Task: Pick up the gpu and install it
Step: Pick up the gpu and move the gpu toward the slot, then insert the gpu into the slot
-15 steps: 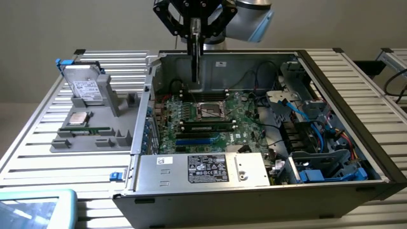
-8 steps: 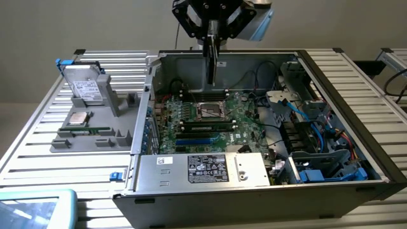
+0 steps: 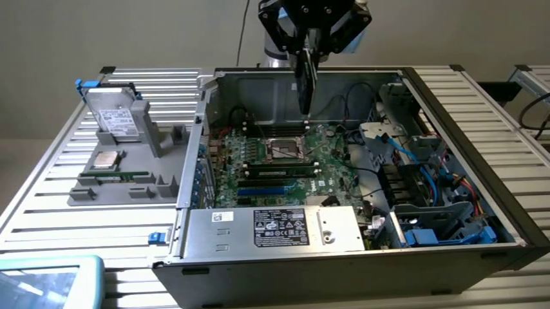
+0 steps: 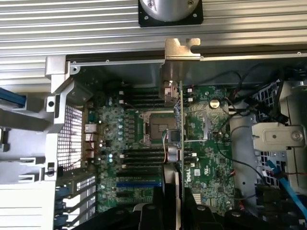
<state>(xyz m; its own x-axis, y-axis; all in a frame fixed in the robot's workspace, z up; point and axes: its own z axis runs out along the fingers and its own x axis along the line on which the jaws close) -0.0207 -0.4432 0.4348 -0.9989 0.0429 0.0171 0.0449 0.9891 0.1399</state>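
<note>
My gripper [image 3: 310,46] hangs above the open computer case [image 3: 215,96] and is shut on the gpu [image 3: 307,87]. The card is thin, dark and upright, seen edge-on, with its lower end over the back of the motherboard [image 3: 257,168] near the CPU socket [image 3: 282,147]. In the wrist view the gpu [image 4: 181,124] runs as a narrow strip between my fingers [image 4: 165,201], with its silver bracket [image 4: 182,49] at the far end over the case wall. It stands clear above the motherboard [image 4: 211,143], touching no slot.
A grey holder [image 3: 120,187] on the exterior view's left carries a silver hard drive [image 3: 116,119], a chip and a green memory stick [image 3: 120,176]. Inside the case are blue slots [image 3: 262,191], a power supply [image 3: 275,226] in front, and cables and drive bays [image 3: 429,187] at the right.
</note>
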